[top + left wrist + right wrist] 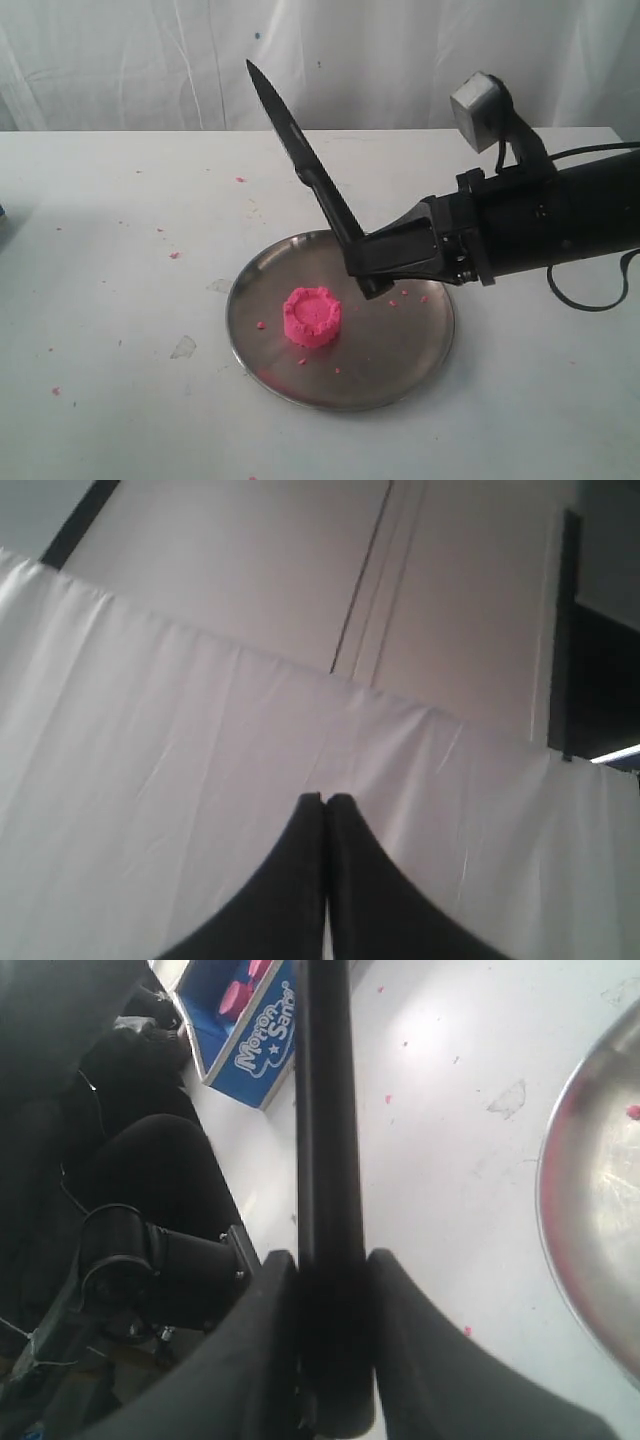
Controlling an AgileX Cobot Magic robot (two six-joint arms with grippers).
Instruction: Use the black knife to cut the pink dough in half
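Note:
The pink dough (312, 317), a small round puck with a ridged top, sits whole on the steel plate (410, 372), left of the plate's middle. My right gripper (362, 268) hovers over the plate's far side, shut on the handle of the black knife (300, 158). The blade slants up and to the left, its tip high above the table, clear of the dough. In the right wrist view the knife handle (328, 1160) runs between the two fingers (258, 1340). My left gripper (326, 798) is shut on nothing and faces a white curtain.
Tiny pink crumbs (175, 255) dot the white table and the plate. A blue Motion Sand box (245, 1030) lies off to one side in the right wrist view, beside the other arm's black base (150, 1260). A white curtain (150, 60) hangs behind the table.

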